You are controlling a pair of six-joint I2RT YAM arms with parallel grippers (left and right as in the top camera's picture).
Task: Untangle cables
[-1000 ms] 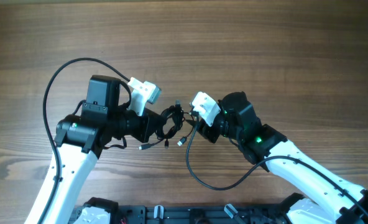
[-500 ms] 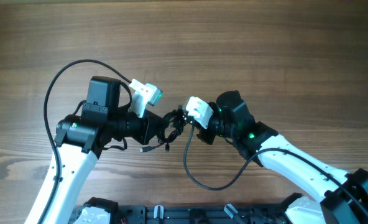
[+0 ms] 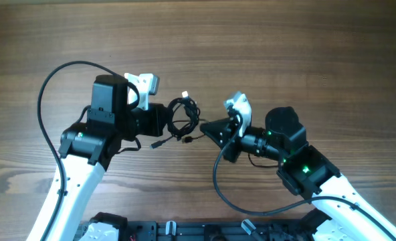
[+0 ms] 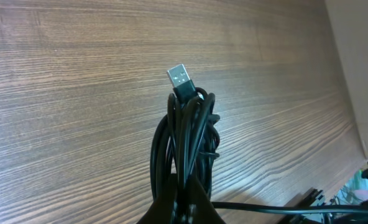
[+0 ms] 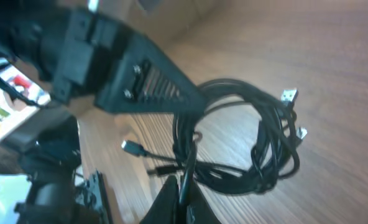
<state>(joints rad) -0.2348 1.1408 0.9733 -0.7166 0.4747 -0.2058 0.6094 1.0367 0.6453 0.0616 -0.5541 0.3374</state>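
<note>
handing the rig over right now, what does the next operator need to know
Left gripper: shut on the cable bundle, with a USB plug sticking out of its top.
Right gripper: appears shut on one strand that leads into that bundle, close beside the left gripper.
Done: nothing separated; the cords are all coiled together.
Left: draw that strand free, then the others, and lay each one apart.

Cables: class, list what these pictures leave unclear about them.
- Left wrist: the cables overlap; strand count unreadable, lower loops cut by the bottom edge.
- Right wrist: blur hides what the plugs are and which strand the right pincer grips.
- Overhead: left pincer and cables merge, black on black; plugs too small.
</note>
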